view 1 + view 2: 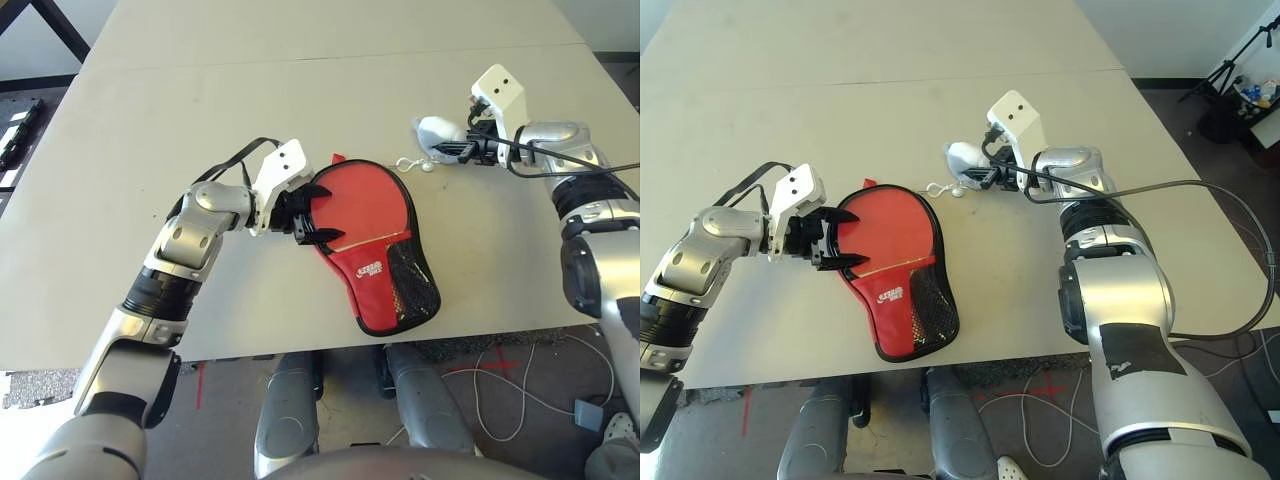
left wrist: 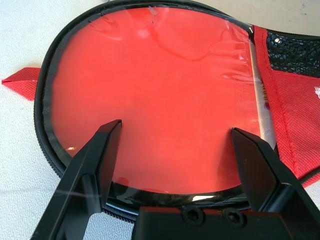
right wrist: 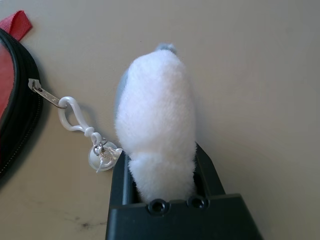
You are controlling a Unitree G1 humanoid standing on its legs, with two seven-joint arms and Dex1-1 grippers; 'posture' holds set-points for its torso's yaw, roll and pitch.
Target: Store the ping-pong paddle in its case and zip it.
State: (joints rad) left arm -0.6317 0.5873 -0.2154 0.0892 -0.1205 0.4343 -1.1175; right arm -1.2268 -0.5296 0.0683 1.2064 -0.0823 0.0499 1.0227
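Observation:
The red case [image 1: 385, 285] lies flat near the table's front edge, with its black mesh pocket [image 1: 410, 285] and white logo facing up. Its round end is zipped shut, and the ping-pong paddle's red face [image 2: 160, 85] shows through a clear window inside the black zipper rim; the handle is hidden under the red fabric. My left gripper [image 1: 312, 215] is open, its fingers [image 2: 102, 150] spread just above the near edge of the paddle face. My right gripper [image 1: 447, 150] is shut on the white fluffy charm [image 3: 155, 115]. A white clip [image 3: 75, 117] links the charm to the zipper pull [image 3: 42, 92].
The beige table [image 1: 300, 100] has a seam across its back part and bare surface all round the case. Its front edge runs just below the case's narrow end. A black cable [image 1: 1200, 190] trails from my right forearm. Cables lie on the floor.

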